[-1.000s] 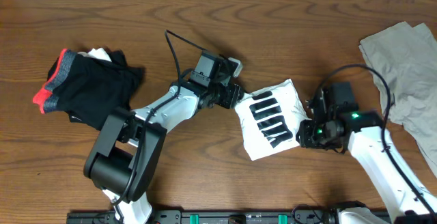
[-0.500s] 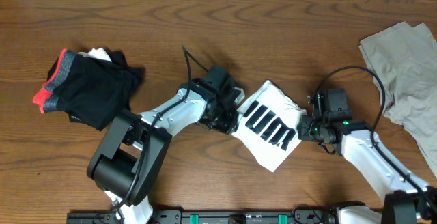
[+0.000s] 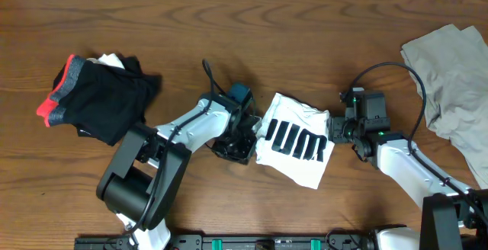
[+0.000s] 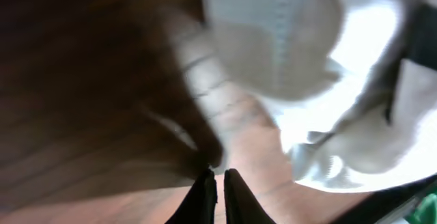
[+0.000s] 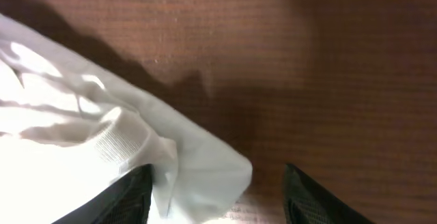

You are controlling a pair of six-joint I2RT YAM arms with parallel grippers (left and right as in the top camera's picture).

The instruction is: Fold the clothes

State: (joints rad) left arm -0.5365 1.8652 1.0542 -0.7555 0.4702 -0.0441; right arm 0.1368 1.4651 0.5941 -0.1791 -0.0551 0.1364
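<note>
The T-shirt (image 3: 293, 139), white with black lettering up, is seen rumpled between the left gripper (image 4: 220, 183), closed and apparently empty, and the right gripper (image 5: 217, 179), jaws parted.

The T-shirt (image 3: 293, 139) is laid out about mid-counter (image 3: 229, 21), flanked by the left gripper (image 3: 245, 134) and the right gripper (image 3: 341, 128). A pile of clothes (image 3: 95, 97) is parked far left, a loose garment (image 3: 450, 75) far right.
</note>
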